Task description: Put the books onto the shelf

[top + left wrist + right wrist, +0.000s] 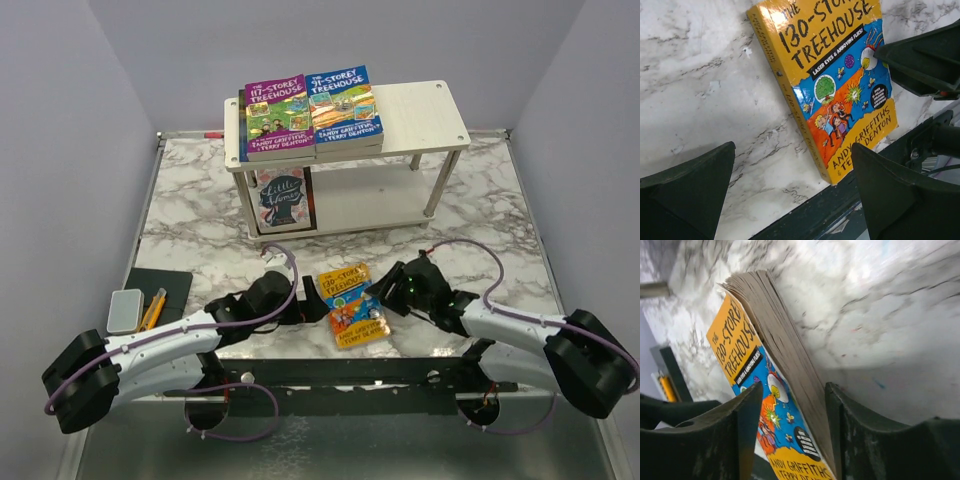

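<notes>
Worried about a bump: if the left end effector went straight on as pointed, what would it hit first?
The left end effector, open, would likely meet the orange book at its spine; depth is unclear, so the marble table could come first.

Top view looks great for us: bright, even overhead light, everything sharp, just a soft shadow under the shelf (420,110) on the marble table (500,230). In the left wrist view we get a white glare patch near the orange book (840,100)'s top corner, and the left gripper (792,147) is dark and soft. Right wrist is roughest: far marble smeared and blown out, right gripper (794,385) nearly black, page edges crisp-ish.
</notes>
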Robot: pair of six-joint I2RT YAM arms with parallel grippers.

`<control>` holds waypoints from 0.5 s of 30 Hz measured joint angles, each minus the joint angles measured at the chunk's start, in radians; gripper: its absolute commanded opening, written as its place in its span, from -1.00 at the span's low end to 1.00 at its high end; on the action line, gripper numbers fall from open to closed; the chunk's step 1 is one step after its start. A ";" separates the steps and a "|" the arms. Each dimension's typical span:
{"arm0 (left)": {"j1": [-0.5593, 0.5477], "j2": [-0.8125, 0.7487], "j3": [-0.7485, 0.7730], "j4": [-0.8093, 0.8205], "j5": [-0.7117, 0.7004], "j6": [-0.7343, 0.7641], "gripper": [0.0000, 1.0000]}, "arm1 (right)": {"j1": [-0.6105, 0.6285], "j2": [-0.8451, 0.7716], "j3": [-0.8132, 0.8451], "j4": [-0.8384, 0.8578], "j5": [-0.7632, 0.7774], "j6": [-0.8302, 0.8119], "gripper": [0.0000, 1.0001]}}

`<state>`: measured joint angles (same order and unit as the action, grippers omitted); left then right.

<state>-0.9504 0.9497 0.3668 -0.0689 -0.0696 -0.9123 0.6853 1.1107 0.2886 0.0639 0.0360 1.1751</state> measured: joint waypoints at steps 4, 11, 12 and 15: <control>0.000 -0.002 -0.032 0.001 0.001 -0.031 0.98 | 0.063 0.092 0.005 0.113 -0.046 0.039 -0.01; 0.000 -0.007 -0.074 0.020 0.000 -0.061 0.98 | 0.183 0.235 0.085 0.174 -0.060 0.068 -0.11; 0.000 -0.007 -0.076 0.023 0.000 -0.062 0.98 | 0.198 0.249 0.095 0.174 -0.060 0.068 -0.12; 0.000 -0.003 -0.077 0.031 -0.002 -0.058 0.98 | 0.233 0.283 0.132 0.160 -0.046 0.066 -0.23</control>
<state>-0.9501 0.9470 0.2893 -0.0380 -0.0719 -0.9707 0.9188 1.3933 0.4202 0.2241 -0.0097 1.2407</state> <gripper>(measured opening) 0.990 0.432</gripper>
